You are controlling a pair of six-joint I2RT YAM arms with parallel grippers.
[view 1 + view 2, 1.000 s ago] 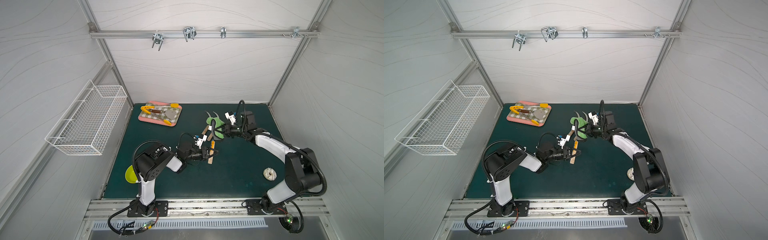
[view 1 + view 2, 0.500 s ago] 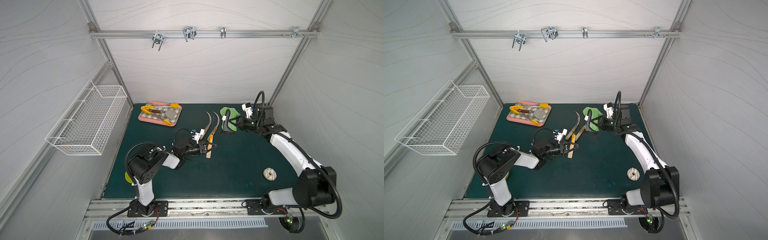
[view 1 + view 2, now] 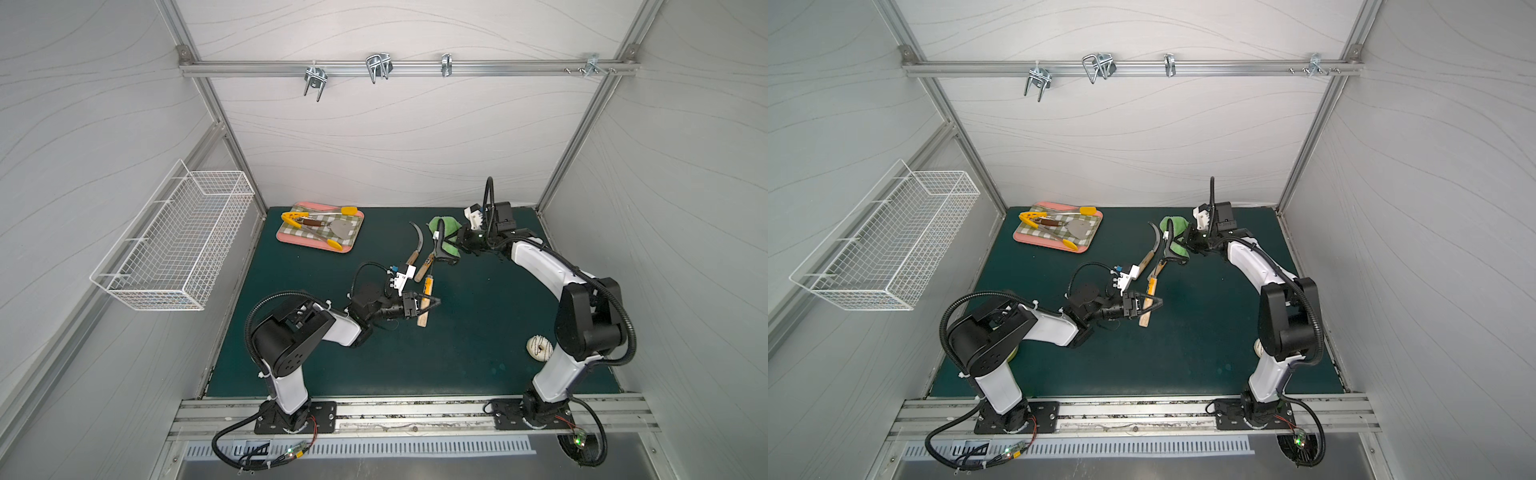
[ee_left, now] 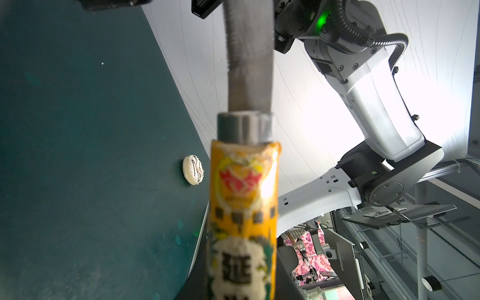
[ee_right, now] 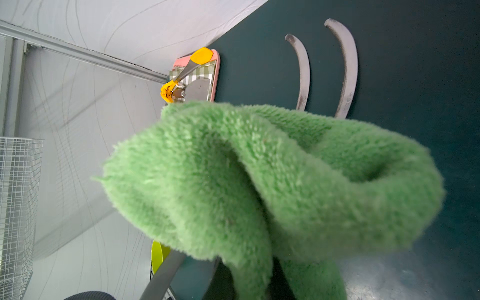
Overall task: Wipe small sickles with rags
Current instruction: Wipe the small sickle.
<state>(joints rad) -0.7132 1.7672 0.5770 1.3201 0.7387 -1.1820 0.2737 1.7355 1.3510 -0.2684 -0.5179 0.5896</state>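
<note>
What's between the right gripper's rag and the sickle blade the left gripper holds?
Nothing visible. The rag, in the right gripper, hangs close to the blade of the held sickle; contact unclear. The loose sickles lie on the mat beside it.

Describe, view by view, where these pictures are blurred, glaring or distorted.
Left wrist view: the held sickle is too close, its label blurred; glare whitens the right arm. Right wrist view: the rag looks soft, two sickle blades behind are sharp. Both top views: even light, everything sharp, no glare.
</note>
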